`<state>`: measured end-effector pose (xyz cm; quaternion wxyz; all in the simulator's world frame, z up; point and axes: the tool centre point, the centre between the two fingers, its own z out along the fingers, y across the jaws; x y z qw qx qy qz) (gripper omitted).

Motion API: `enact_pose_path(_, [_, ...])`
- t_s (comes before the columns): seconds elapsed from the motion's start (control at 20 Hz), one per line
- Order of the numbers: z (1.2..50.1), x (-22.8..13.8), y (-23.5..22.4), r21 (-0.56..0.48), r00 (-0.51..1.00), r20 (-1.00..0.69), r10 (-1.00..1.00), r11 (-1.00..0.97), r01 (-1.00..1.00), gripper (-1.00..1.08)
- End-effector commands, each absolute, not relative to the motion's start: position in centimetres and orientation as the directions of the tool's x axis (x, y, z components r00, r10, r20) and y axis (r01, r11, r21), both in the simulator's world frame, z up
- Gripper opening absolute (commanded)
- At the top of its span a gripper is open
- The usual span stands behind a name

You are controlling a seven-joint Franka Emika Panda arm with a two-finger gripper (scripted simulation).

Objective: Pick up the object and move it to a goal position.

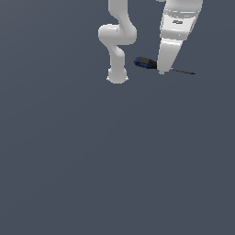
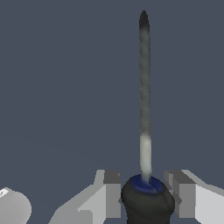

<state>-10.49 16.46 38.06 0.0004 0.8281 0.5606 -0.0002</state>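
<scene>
The screwdriver (image 1: 146, 62) lies level, its black-and-blue handle toward the exterior view's left and its thin dark shaft (image 1: 183, 71) toward the right. My gripper (image 1: 162, 71) comes down from above onto the handle end nearest the shaft. In the wrist view the handle (image 2: 146, 201) sits between my two fingers (image 2: 111, 194), which press against both its sides, and the shaft (image 2: 144, 87) points straight away from me. I cannot tell whether the screwdriver rests on the floor or is slightly off it.
The arm's white base (image 1: 117, 75) stands just to the exterior view's left of the screwdriver handle. The floor (image 1: 114, 160) is a plain grey-blue surface. No goal marker shows.
</scene>
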Motion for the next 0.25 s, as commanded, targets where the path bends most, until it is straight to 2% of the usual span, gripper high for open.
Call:
enact_pose_path(0.0, [38.75, -10.70, 16.86, 0.000, 0.373, 0.000, 0.928, -0.373, 0.928, -1.00])
enact_pose_path(0.2, [39.01, -10.69, 17.06, 0.000, 0.373, 0.000, 0.928, -0.373, 0.928, -1.00])
